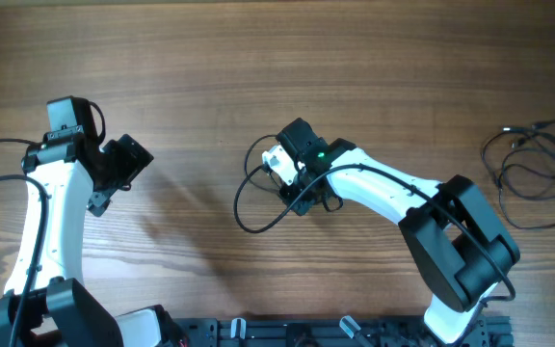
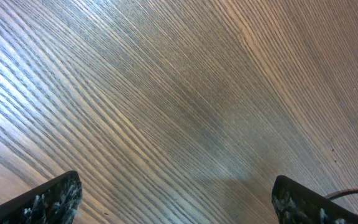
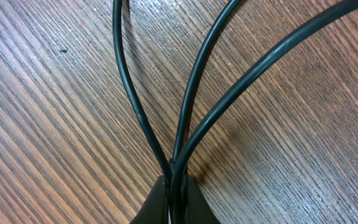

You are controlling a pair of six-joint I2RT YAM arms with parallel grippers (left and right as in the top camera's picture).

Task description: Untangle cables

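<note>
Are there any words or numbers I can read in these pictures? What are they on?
None to read. The wooden table, the cables, the left arm and the right arm carry no words, numbers or signs. A small green light on the right arm is only a dot.

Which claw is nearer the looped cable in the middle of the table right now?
Right. The right claw is shut on the looped cable, gripping its strands; the left claw hangs open over bare wood off to the loop's left, not touching it.
</note>
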